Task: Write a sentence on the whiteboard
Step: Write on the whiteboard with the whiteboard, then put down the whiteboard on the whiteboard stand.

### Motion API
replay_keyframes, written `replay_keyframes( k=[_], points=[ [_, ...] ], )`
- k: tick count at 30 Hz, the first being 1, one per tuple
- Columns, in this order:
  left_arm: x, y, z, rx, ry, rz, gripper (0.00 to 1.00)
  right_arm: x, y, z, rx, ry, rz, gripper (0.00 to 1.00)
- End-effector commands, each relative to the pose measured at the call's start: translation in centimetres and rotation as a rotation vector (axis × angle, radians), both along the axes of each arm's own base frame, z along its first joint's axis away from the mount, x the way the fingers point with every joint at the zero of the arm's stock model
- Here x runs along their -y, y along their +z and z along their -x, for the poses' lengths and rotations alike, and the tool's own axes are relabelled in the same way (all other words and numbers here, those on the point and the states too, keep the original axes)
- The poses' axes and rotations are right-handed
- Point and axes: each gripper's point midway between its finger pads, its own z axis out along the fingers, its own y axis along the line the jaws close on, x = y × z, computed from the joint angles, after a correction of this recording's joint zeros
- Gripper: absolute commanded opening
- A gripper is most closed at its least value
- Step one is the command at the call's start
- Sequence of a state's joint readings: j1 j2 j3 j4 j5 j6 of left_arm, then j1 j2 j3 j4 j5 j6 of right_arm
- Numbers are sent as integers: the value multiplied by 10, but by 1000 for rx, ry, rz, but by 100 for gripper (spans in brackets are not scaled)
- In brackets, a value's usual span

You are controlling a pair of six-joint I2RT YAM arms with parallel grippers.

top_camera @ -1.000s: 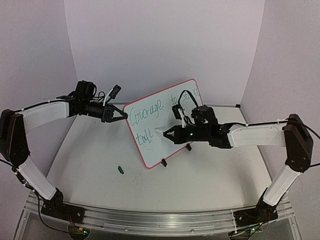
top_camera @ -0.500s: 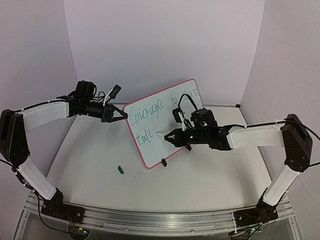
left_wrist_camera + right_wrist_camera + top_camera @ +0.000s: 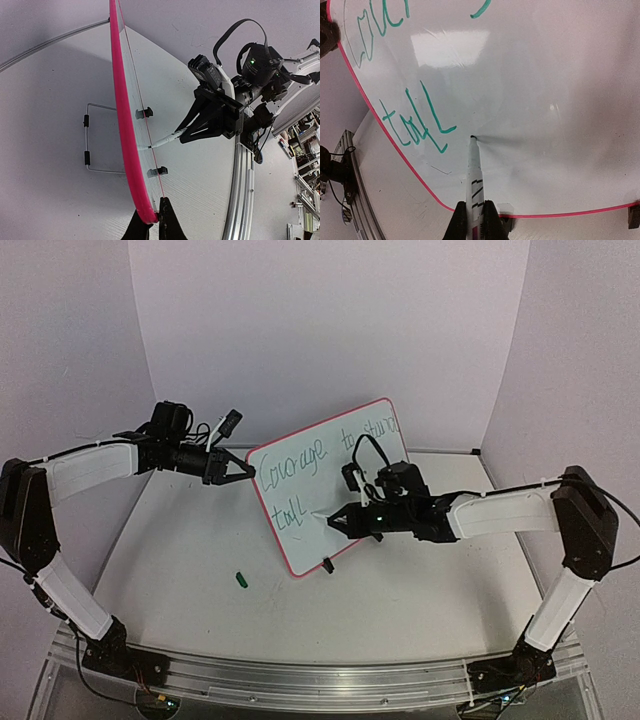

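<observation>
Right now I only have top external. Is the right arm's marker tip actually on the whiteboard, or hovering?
Observer: In the right wrist view the marker appears to touch the whiteboard with its tip, just right of "tall".
Operator: Period drawn yet?
Observer: No green dot shows beside the tip, and the tip itself covers that spot.
Operator: How is the left gripper holding the board?
Observer: In the left wrist view the left gripper is shut on the pink frame, one finger on each face of the board.
</observation>
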State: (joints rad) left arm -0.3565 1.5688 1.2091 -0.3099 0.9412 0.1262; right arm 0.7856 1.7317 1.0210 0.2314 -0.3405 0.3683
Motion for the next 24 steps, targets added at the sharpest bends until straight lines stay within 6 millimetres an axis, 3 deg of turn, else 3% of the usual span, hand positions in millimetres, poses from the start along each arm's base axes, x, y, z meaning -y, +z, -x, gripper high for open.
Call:
replay_keyframes(
  k=[1,9,13,18,24],
  points=[
    [6,-8,9,48,-39,-51,0,-5,9,-13,29,-23,-19,0],
    [6,-8,9,47,-40,-51,0,-3,13,-12,39,-25,-22,0],
    [6,-8,9,46,-39,-52,0,0,30,-6,65,-11,-45,0],
    [6,-6,10,46,-38,-47,1,25,60,-11,148,-94,-45,0],
    [6,-4,10,42,-36,-44,13,60,79,-22,207,-204,-38,0]
  ],
)
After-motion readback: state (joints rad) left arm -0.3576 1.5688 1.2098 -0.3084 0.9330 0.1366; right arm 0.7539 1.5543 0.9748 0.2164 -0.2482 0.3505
